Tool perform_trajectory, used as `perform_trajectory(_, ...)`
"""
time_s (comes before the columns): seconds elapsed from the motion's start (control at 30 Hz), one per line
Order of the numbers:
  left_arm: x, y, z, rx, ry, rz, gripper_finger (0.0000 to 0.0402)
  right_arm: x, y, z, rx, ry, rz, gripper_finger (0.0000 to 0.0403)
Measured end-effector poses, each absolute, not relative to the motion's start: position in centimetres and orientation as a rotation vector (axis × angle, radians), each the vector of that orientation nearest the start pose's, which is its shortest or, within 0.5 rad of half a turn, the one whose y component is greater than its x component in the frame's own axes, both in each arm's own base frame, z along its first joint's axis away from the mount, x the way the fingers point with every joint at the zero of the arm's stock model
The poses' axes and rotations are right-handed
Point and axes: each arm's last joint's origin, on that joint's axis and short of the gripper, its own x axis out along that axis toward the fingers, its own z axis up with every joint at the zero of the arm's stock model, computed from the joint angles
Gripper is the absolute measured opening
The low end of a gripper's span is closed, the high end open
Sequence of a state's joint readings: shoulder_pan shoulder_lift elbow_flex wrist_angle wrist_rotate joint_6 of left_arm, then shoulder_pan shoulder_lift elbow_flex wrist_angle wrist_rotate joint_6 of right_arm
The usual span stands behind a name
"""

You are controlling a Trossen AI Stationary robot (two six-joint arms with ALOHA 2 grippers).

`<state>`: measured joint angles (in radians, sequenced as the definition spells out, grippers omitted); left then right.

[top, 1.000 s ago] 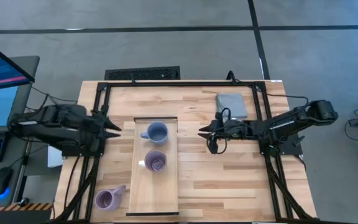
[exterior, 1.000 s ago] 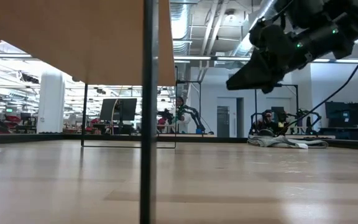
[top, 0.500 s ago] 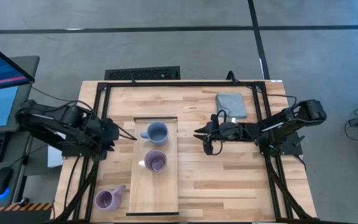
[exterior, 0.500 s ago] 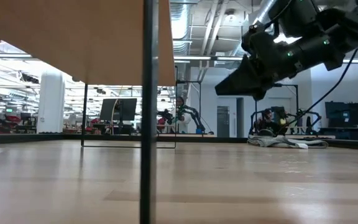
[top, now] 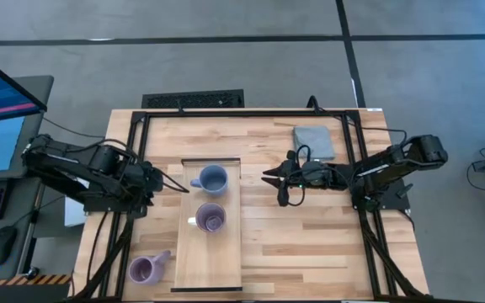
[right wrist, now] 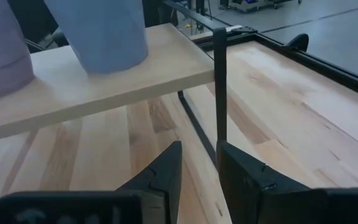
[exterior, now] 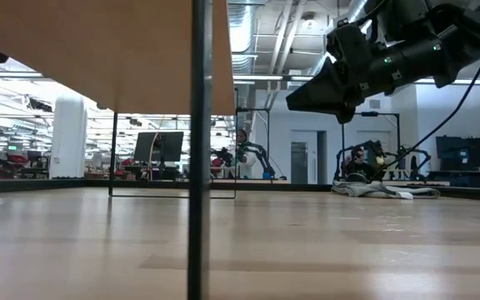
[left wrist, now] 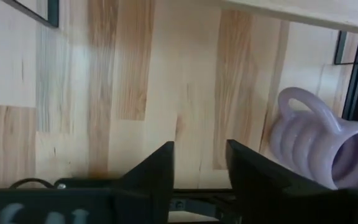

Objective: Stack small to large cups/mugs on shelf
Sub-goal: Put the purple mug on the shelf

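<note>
loose mug (top: pixel 145 269) off shelf (top: pixel 226 269), near-left, handle toward shelf | left gripper (top: pixel 179 187) nearer, fingers slightly apart | right gripper (top: pixel 267 177) empty, narrow gap

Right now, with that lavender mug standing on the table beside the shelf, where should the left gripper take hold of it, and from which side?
The lavender mug stands upright off the shelf, handle toward the shelf, mouth up. Probably best to pinch the rim wall, one finger inside the open mouth, coming from the table's left edge. The left gripper hovers by the lavender mug, fingers slightly parted; the ribbed, rounded body looks harder to clamp.
</note>
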<state>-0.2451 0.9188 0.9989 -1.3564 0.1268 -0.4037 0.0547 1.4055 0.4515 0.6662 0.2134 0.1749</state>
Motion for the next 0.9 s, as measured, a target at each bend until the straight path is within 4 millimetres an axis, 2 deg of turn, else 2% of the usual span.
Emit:
perform_trajectory(0.23,12.3,-3.3,30.0,-0.172,1.308,-0.056,0.0203,25.9,0.8,17.1,0.134,0.272,-0.182,0.0123)
perform_trajectory(0.33,11.8,-3.2,29.9,-0.226,1.351,0.023,0.0213,25.9,0.8,17.1,0.134,0.272,-0.182,0.0123)
perform_trajectory(0.47,11.3,-3.8,29.7,-0.272,1.404,0.035,0.0215,25.9,0.8,17.0,0.131,0.287,-0.183,0.0123)
perform_trajectory(0.77,10.9,-7.4,30.1,-0.250,1.321,-0.132,0.0215,25.7,0.5,16.4,0.125,0.350,-0.201,0.0123)
perform_trajectory(0.9,10.2,-9.1,30.3,-0.247,1.257,-0.138,0.0215,25.7,0.5,16.4,0.125,0.350,-0.200,0.0123)
